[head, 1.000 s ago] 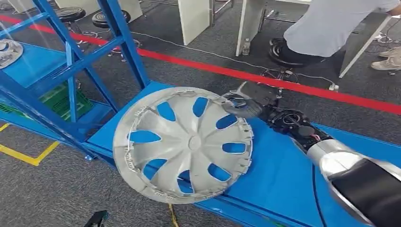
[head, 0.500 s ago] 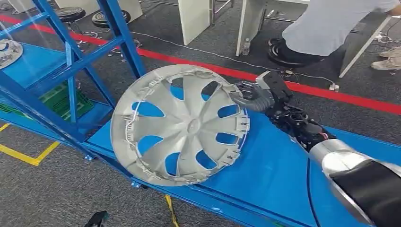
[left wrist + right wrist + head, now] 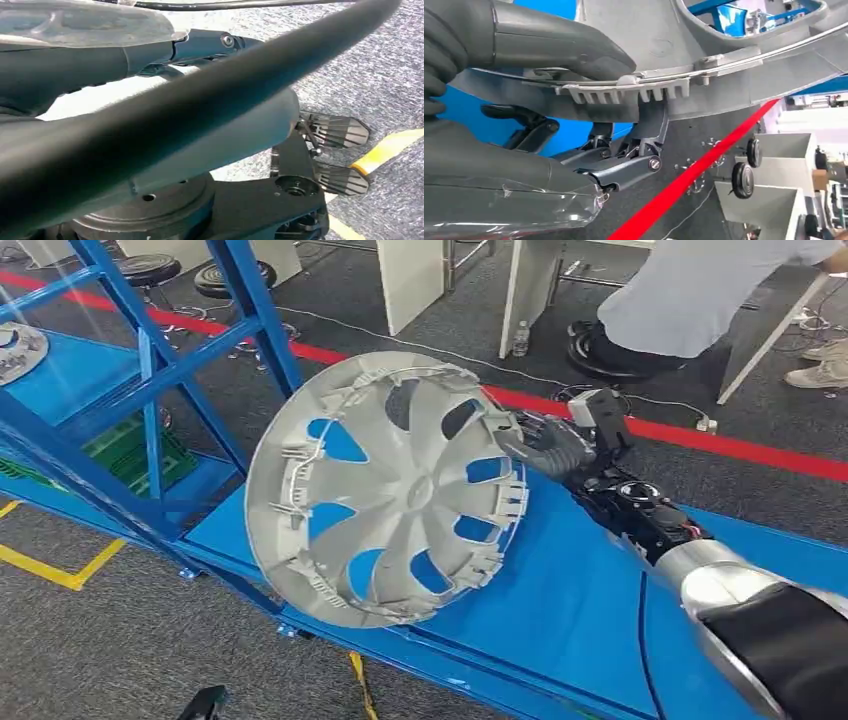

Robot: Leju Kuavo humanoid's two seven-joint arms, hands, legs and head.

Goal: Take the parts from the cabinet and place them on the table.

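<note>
the grip is laid bare in the right wrist view: the hubcap (image 3: 724,65) rim is pinched between the right hand (image 3: 574,105) thumb above and dark fingers (image 3: 624,165) beneath. in the head view the hubcap is seen tilted over the blue table (image 3: 560,610).

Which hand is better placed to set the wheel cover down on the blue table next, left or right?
Right. The right hand already grips the wheel cover by its rim, thumb on one face, holding it tilted over the blue table. The left arm seems to hang down toward the floor, away from the part.
</note>
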